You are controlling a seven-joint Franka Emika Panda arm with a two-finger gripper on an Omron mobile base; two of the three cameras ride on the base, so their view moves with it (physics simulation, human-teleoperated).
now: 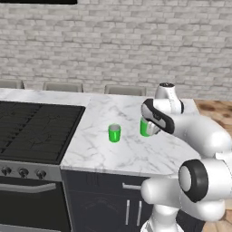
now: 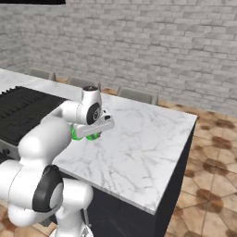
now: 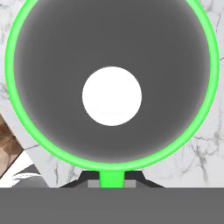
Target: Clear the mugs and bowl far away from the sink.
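Mugs are the matter here, two green ones on the white marble counter (image 1: 136, 154). Going left to right in the left base view: the black stove (image 1: 36, 129) fills the left end of the counter; the free mug (image 1: 114, 133) stands upright and alone on the marble, right of the stove and apart from it; right of that, the second mug (image 1: 145, 127) sits partly behind the robot's wrist. The hand view looks straight down into that second mug (image 3: 112, 83), its green rim around a grey inside with a pale round spot at the bottom, and the end effector (image 3: 112, 180) is closed nearly together on a green piece at the rim, which I judge to be the handle or the wall beside it.

What could go wrong: a pinch on so narrow a piece at one edge leaves the mug hanging off-centre, so I judge it may swing or slip out during a quick carry. If the mug travels low toward the left, it could knock the free mug over.

Hard to make out: the finger tips are mostly cut off by the bottom of the hand view, so the exact contact is unclear. Whether the held mug rests on the marble or is lifted, I cannot tell. In the right base view the arm covers most of it, with green showing beside the wrist (image 2: 92, 122).
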